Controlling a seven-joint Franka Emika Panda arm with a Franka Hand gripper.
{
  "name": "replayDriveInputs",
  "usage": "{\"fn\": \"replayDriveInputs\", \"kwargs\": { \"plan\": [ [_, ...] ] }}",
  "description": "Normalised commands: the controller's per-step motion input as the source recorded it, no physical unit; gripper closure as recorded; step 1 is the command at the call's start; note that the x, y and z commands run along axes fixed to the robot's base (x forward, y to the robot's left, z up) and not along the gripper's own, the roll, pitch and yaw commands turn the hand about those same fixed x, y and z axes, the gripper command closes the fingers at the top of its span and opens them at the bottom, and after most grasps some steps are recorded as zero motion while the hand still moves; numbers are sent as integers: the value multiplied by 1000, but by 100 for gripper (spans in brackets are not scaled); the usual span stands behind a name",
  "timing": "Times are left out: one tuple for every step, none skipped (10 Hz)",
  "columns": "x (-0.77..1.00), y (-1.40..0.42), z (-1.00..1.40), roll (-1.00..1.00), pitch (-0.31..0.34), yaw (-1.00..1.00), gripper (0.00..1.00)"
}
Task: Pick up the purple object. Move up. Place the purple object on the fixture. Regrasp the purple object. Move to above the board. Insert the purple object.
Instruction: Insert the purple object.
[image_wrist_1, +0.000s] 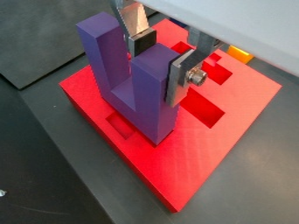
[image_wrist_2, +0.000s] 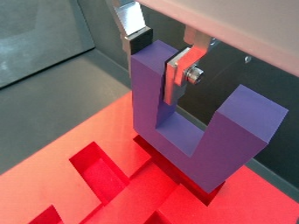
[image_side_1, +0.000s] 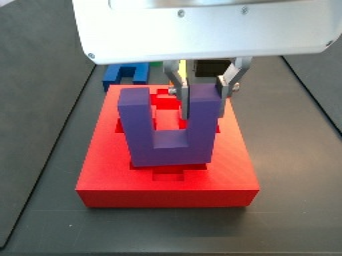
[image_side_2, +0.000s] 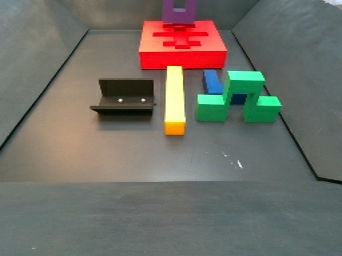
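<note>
The purple object (image_wrist_1: 128, 87) is held upright just above the red board (image_wrist_1: 187, 166), prongs up, its base over a cut-out. It also shows in a wrist view (image_wrist_2: 198, 131) and in both side views (image_side_1: 167, 140) (image_side_2: 178, 10). My gripper (image_wrist_1: 162, 63) is shut on one prong near its top, one silver finger on each side, as also seen in a wrist view (image_wrist_2: 158, 59) and in a side view (image_side_1: 201, 85). The board lies at the far end of the floor (image_side_2: 185, 45). The black fixture (image_side_2: 123, 98) stands bare, well away from the board.
A yellow bar (image_side_2: 174, 98) lies beside the fixture. A blue U-shaped block (image_side_2: 211, 82) and a green block (image_side_2: 238, 97) sit to its right, near the board. The grey floor is walled on both sides.
</note>
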Motion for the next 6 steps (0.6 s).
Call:
{"fn": "replayDriveInputs", "kwargs": {
  "plan": [
    [3,0,-191,141,0,-26,100],
    [0,0,-183,183,0,-23,100],
    [0,0,-180,189,16,-6,100],
    [0,0,-174,179,11,0,100],
    [0,0,-180,170,4,0,100],
    [0,-14,-183,131,0,0,100]
  ]
}}
